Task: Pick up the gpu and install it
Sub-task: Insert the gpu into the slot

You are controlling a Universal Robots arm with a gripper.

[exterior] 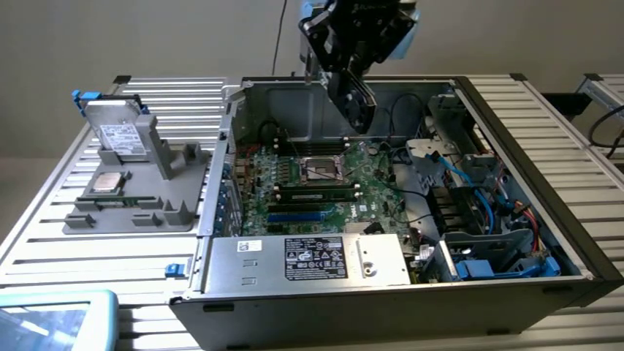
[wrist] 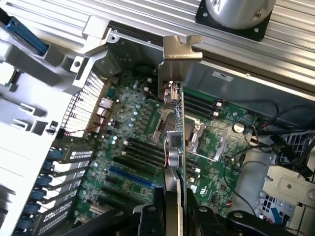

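My gripper hangs above the open computer case, shut on the gpu. The card hangs downward with its black face showing, over the back part of the motherboard. In the wrist view the gpu is seen edge-on, green board on one side, with its silver end bracket at the far end near the case's rear wall. The gripper clamps the card's near end from both sides. The card is above the board and apart from it. A blue expansion slot lies on the board, off to the card's side.
A grey fixture tray at the exterior view's left holds a silver hard drive and a processor. Memory sticks, the power supply, a drive cage and cables crowd the case.
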